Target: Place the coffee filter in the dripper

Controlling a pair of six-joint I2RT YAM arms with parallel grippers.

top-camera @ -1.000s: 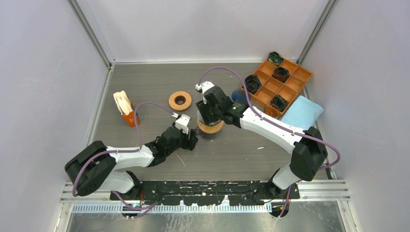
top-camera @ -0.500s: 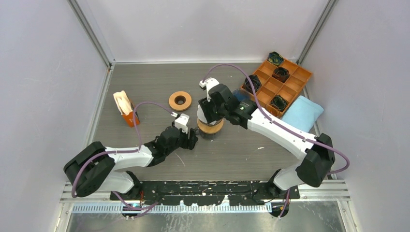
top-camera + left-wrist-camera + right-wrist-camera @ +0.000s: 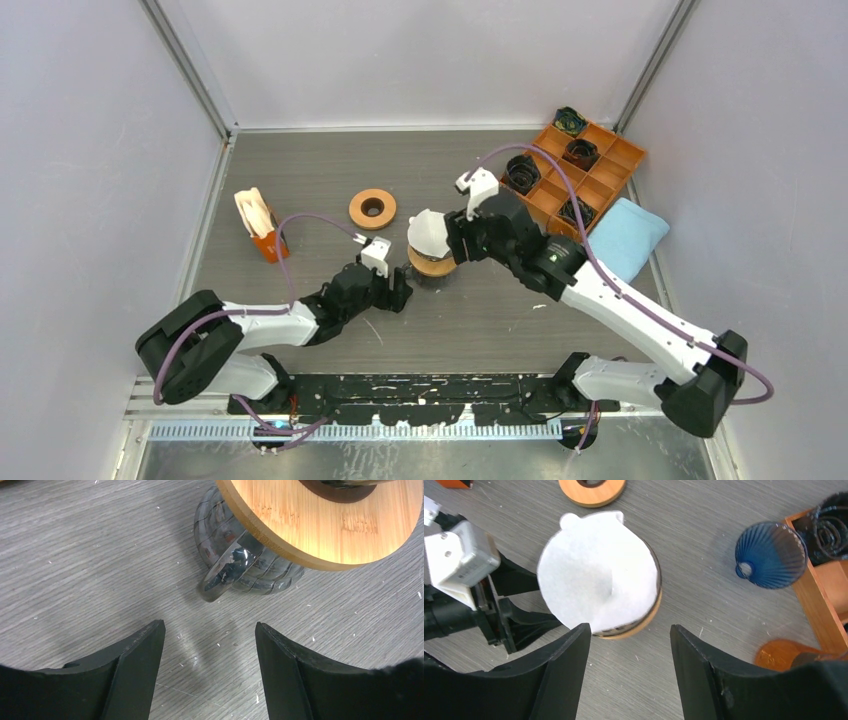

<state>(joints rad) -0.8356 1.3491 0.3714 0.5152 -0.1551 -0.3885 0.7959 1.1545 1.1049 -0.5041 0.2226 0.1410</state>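
White paper cone filter (image 3: pixel 599 585) is sitting in the clear glass dripper with the round wooden collar (image 3: pixel 250 565), leaning a bit to one side. I am guessing it is light, soft and easy to crush, so the little tab (image 3: pixel 569 521) looks best for pinching. My right tool (image 3: pixel 629 630) is hanging just above it, wide and holding nothing. My left tool (image 3: pixel 210 626) is waiting wide near the glass handle (image 3: pixel 225 575), not touching.

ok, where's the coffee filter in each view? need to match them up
Top external: the coffee filter is at centre, seated in the dripper.
Left wrist: not in it; only the dripper's wooden collar and glass handle show, at the top.
Right wrist: centre-left, white, filling the dripper.
Shared landmark: the wooden collar.
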